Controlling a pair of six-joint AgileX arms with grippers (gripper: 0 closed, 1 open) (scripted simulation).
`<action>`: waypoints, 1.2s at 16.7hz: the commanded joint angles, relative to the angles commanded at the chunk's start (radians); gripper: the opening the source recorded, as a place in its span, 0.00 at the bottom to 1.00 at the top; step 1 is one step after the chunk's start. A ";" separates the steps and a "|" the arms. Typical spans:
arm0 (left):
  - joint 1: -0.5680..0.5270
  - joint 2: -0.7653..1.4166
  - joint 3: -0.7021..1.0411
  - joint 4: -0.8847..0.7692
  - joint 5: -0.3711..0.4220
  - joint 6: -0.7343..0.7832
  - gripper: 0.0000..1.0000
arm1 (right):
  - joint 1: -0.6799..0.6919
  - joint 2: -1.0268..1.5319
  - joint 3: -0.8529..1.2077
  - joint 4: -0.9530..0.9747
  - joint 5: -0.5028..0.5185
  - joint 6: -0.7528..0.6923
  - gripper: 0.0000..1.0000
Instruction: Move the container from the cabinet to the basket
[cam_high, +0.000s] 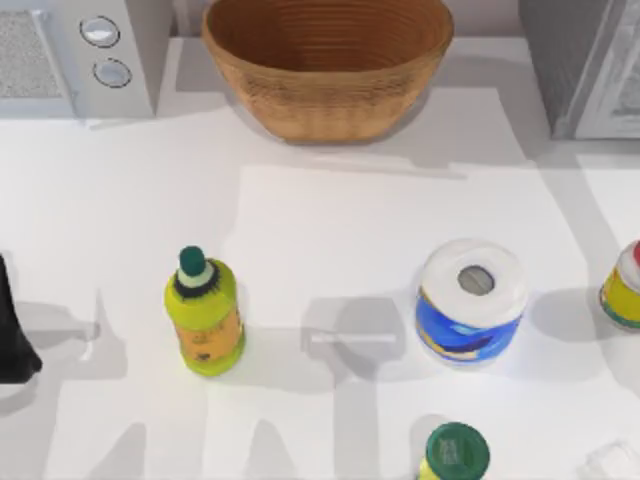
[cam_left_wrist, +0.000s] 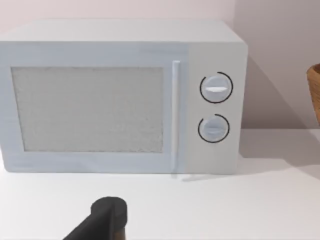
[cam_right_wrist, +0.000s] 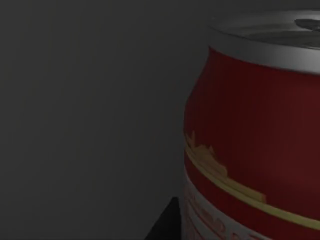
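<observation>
a red container (cam_right_wrist: 250, 145) with a silver top stands upright close before the right wrist camera, against a dim grey wall. a dark finger tip (cam_right_wrist: 167, 225) shows beside its base; whether the right gripper is wide, narrow or holding cannot be told. in the top view, the wicker basket (cam_high: 328, 100) sits at the upper middle of the frame, the cabinet (cam_high: 585, 65) at the upper right. the left arm (cam_high: 15, 330) rests at the left edge, its grip cannot be told.
</observation>
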 joint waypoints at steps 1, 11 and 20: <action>0.000 0.000 0.000 0.000 0.000 0.000 1.00 | 0.000 0.000 0.000 0.000 0.000 0.000 0.00; 0.000 0.000 0.000 0.000 0.000 0.000 1.00 | 0.057 -0.104 -0.045 -0.082 0.053 0.001 0.00; 0.000 0.000 0.000 0.000 0.000 0.000 1.00 | 0.194 -0.446 -0.147 -0.300 0.185 0.000 0.00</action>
